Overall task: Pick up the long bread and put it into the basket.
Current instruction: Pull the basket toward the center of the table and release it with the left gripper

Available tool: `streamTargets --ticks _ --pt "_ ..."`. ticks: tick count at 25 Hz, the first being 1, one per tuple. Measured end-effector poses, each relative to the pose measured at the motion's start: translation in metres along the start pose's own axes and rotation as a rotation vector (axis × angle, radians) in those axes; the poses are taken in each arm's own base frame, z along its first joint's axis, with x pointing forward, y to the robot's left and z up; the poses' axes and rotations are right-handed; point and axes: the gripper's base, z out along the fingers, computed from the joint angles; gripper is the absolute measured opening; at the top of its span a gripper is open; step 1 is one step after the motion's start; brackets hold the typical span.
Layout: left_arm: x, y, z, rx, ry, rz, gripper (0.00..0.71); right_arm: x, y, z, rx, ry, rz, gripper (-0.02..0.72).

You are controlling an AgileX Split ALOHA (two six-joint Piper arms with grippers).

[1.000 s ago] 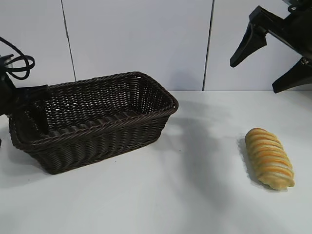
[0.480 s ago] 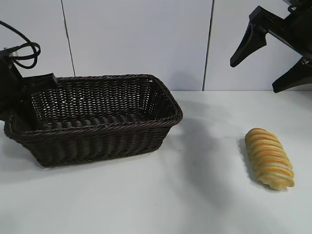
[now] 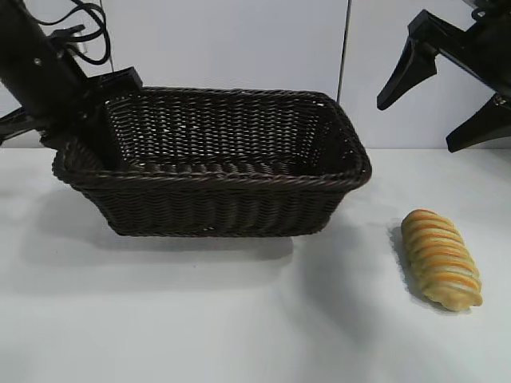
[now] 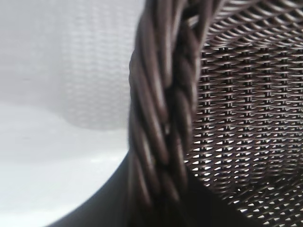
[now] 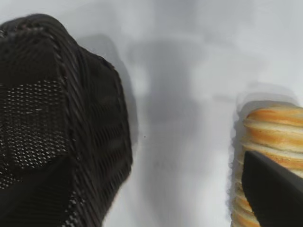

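Probably the long bread (image 3: 441,258) is light and squashy; we should pinch its middle gently, right gripper (image 3: 444,102) spread wide, left gripper (image 3: 80,136) clamping the basket (image 3: 239,171) rim.

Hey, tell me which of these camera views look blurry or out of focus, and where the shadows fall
Left wrist view: the basket rim runs down the middle of the frame, soft and out of focus. Right wrist view: the basket edge looks smeared, the long bread is sharper, and a dark finger blocks one corner. Exterior view: sharp; a soft shadow lies on the table under the basket, a smaller one beside the bread.
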Motion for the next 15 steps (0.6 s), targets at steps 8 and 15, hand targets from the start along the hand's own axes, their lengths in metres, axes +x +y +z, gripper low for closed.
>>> streamTargets --ticks 8,15 --pt "0.001 0.006 0.018 -0.013 0.029 0.018 0.102 0.0 0.0 0.0 -0.001 0.003 0.0 0.695" --pt "-0.003 0.002 0.014 0.005 0.023 0.013 0.558 0.0 0.0 0.0 -0.001 0.003 0.0 0.695"
